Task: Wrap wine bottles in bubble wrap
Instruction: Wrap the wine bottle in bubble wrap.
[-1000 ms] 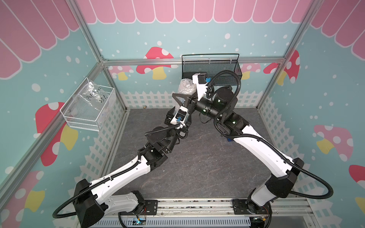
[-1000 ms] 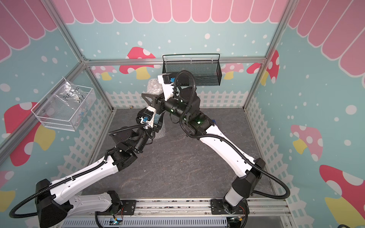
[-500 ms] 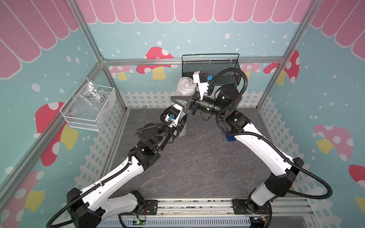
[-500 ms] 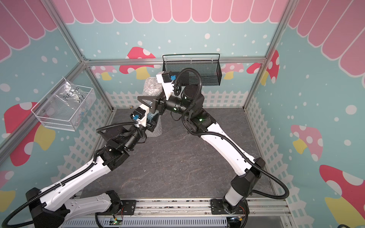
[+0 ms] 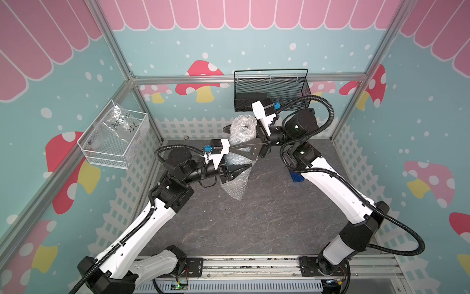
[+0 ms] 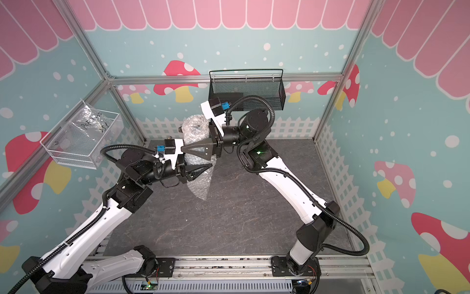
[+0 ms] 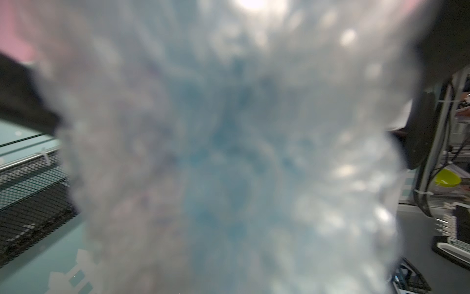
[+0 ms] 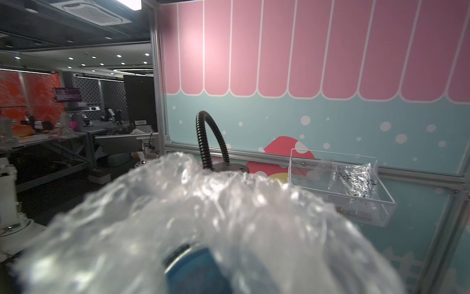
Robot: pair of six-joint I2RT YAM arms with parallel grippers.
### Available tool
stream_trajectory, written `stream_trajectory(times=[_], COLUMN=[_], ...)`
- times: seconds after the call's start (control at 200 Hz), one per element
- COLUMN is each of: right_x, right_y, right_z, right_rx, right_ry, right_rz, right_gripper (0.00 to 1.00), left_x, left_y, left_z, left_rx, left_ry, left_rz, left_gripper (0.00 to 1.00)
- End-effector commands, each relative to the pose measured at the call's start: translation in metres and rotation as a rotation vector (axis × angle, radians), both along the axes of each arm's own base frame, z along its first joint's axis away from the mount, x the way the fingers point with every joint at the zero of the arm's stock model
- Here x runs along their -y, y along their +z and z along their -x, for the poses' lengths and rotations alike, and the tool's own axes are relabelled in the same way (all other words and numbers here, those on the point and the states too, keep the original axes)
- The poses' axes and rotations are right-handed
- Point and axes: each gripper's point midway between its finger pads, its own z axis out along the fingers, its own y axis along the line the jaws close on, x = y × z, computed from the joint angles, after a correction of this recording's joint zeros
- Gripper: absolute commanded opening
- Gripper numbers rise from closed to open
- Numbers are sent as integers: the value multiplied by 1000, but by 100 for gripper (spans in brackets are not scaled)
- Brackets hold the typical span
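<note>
Top views: bubble wrap (image 5: 241,127) hung bundled, aloft.
Left gripper (image 5: 244,169): pinched its lower end.
Right gripper (image 5: 227,141): closing around it — upper end between fingers.

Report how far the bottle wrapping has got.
Done: the bubble wrap already surrounds the bottle, whose blue shows through. In hand: the left gripper grips the bundle low down; the right gripper straddles its top, grip unclear. Left: a loose tail hangs below, still to be wound in.
</note>
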Motion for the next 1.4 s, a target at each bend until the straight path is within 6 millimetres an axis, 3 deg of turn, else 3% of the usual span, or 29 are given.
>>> stream_trajectory(times=[0.0, 0.055, 0.13, 0.205, 0.28, 0.36, 0.495, 0.936, 1.246, 1.396], right_x=[-10, -11, -11, -10, -5, 5, 17, 8, 17, 20], right_y=[-13, -15, -11, 4, 19, 31, 34, 32, 41, 46], right_z=[3, 2, -8, -27, -43, -56, -68, -73, -70, -72], right_rx=[-36, -44, -68, -96, -121, -181, -259, -366, -383, -398], right_ry=[101, 103, 45, -108, -278, -417, -576, -607, -633, -641], right_rz=[48, 54, 46, 15, -16, -66, -124, -142, -209, -234], right_gripper=[35, 15, 3, 0, 0, 0, 0, 0, 0, 0], left_x=[3, 0, -9, -22, -36, -50, -64, -31, -48, -37], left_y=[22, 25, 30, 29, 24, 17, 6, -18, -26, -42], left_z=[30, 24, 7, -10, -26, -39, -57, -77, -101, -109], left_rx=[61, 69, 83, 109, 152, 193, 246, 366, 340, 381], left_ry=[-144, -96, 39, 200, 371, 526, 719, 774, 979, 1032], left_rz=[29, 54, 103, 141, 153, 152, 133, -52, -40, -116], left_gripper=[24, 30, 44, 65, 73, 74, 74, 80, 81, 86])
